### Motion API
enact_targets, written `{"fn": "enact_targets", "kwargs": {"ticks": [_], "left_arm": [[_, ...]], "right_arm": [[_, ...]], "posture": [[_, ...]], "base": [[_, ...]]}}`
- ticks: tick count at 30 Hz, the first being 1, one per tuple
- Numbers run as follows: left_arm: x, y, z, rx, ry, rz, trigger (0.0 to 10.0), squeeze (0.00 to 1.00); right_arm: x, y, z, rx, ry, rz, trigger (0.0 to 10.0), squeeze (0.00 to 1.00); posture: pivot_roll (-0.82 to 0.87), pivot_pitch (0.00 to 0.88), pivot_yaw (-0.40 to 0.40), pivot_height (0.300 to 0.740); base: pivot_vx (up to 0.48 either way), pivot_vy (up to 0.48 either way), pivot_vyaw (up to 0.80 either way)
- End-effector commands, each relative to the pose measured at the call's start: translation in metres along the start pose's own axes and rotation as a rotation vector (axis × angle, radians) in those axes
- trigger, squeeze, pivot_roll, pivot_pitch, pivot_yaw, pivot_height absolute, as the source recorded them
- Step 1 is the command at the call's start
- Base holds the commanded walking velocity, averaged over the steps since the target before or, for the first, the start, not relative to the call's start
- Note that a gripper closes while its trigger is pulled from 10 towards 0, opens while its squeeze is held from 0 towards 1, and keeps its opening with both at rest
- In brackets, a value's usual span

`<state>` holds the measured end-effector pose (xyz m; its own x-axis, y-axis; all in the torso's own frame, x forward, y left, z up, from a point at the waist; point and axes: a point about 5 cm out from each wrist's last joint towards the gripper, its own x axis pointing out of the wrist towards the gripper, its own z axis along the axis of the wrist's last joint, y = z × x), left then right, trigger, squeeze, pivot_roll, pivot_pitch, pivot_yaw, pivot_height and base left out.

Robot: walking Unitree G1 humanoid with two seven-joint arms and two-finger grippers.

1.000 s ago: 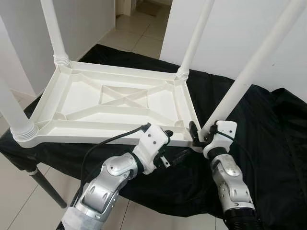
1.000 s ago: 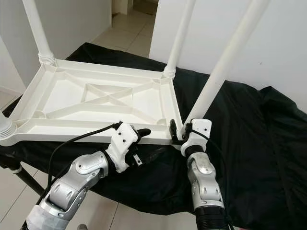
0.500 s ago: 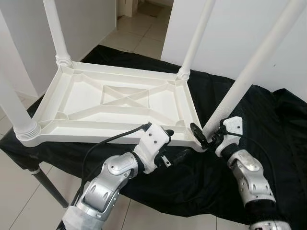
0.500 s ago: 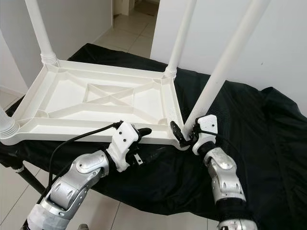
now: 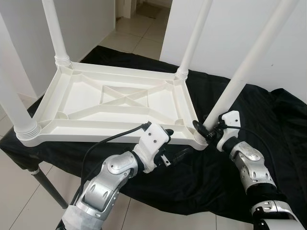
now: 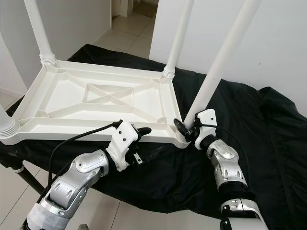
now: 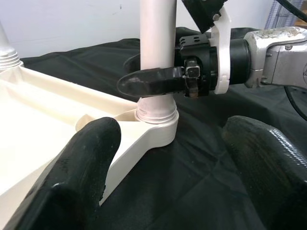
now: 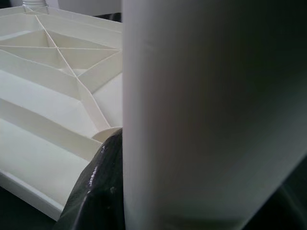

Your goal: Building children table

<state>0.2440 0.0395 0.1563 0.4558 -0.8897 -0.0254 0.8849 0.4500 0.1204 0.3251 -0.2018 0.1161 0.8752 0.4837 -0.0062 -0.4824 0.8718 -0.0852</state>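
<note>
- The two head views look forward and down from above the upturned table (image 5: 120, 103).
- The left wrist view looks low and close at the near corner leg (image 7: 156, 52).
- The right wrist view presses against that leg.

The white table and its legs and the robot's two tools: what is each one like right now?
Table top: upside down on the black cloth.
Four legs: all standing up in their corner sockets.
Near right leg: gripped just above its socket.
Right tool: shut on that leg.
Left tool: open, holding nothing, beside that corner.
</note>
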Motion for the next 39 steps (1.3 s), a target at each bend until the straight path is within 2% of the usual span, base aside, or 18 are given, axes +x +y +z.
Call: {"fn": "enact_targets", "kwargs": {"ticks": [1,4,5,8,9,14,16,17,19,21,24,28,33,35,39], "left_arm": [[0.001,0.001,0.001,0.007,0.005,0.033,10.0,0.0],[0.001,0.001,0.001,0.008,0.005,0.034,10.0,0.0],[0.001,0.001,0.001,0.008,0.005,0.033,10.0,0.0],[0.001,0.001,0.001,0.008,0.005,0.033,10.0,0.0],[0.001,0.001,0.001,0.008,0.006,0.032,10.0,0.0],[0.001,0.002,0.001,0.009,0.006,0.031,10.0,0.0],[0.001,0.002,0.001,0.01,0.006,0.03,10.0,0.0],[0.002,0.002,0.001,0.01,0.005,0.028,10.0,0.0],[0.002,0.002,0.001,0.01,0.005,0.028,10.0,0.0],[0.003,0.001,0.001,0.01,0.003,0.026,10.0,0.0],[0.003,0.001,0.001,0.01,0.003,0.025,10.0,0.0],[0.003,-0.001,0.0,0.009,0.003,0.017,10.0,0.0],[0.004,-0.001,0.0,0.009,0.003,0.016,10.0,0.0],[0.004,-0.002,-0.001,0.007,0.002,0.017,10.0,0.0],[0.004,-0.003,-0.001,0.005,0.002,0.018,10.0,0.0]], "right_arm": [[-0.001,0.0,-0.006,-0.017,0.041,0.033,0.0,0.0],[-0.002,-0.002,-0.008,-0.005,0.036,0.031,0.0,0.0],[-0.003,-0.003,-0.008,-0.002,0.032,0.023,5.0,0.0],[-0.003,-0.003,-0.008,-0.002,0.032,0.023,5.0,0.0],[-0.003,-0.002,-0.008,0.01,0.023,0.018,10.0,0.0],[-0.003,-0.002,-0.008,0.02,0.013,0.004,10.0,0.0],[-0.003,-0.002,-0.009,0.013,0.033,-0.042,10.0,0.0],[-0.002,-0.001,-0.011,0.023,0.036,-0.103,10.0,0.0],[-0.002,-0.001,-0.011,0.023,0.036,-0.103,10.0,0.0],[-0.002,0.001,-0.013,0.044,0.039,-0.203,10.0,0.0],[-0.001,0.003,-0.014,0.073,0.032,-0.255,10.0,0.0],[0.002,0.012,-0.018,0.13,0.042,-0.437,10.0,0.0],[0.004,0.017,-0.018,0.134,0.045,-0.493,10.0,0.0],[0.009,0.03,-0.018,0.158,0.038,-0.598,10.0,0.0],[0.013,0.042,-0.017,0.187,0.043,-0.695,10.0,0.0]], "posture": [[0.07,0.0,-0.143,0.74],[0.07,0.0,-0.14,0.74],[0.07,0.0,-0.14,0.74],[0.07,0.0,-0.14,0.74],[0.07,0.0,-0.138,0.74],[0.07,0.0,-0.136,0.74],[0.06,0.0,-0.136,0.74],[0.06,0.0,-0.137,0.74],[0.06,0.0,-0.137,0.74],[0.06,0.0,-0.141,0.74],[0.06,0.0,-0.141,0.74],[0.06,0.0,-0.153,0.74],[0.06,0.0,-0.155,0.74],[0.06,0.0,-0.161,0.74],[0.07,0.0,-0.168,0.74]], "base": [[0.0,0.0,0.0],[0.0,0.0,0.0],[0.0,0.0,0.0],[0.0,0.0,0.0],[0.0,0.0,0.0],[0.0,0.0,0.0],[0.0,0.0,0.0],[0.0,0.0,0.0],[0.0,0.0,0.0],[0.0,0.0,0.0],[0.0,0.0,0.0],[0.0,0.0,0.0],[0.0,0.0,0.0],[0.0,0.0,0.0],[0.0,0.0,0.0]]}}
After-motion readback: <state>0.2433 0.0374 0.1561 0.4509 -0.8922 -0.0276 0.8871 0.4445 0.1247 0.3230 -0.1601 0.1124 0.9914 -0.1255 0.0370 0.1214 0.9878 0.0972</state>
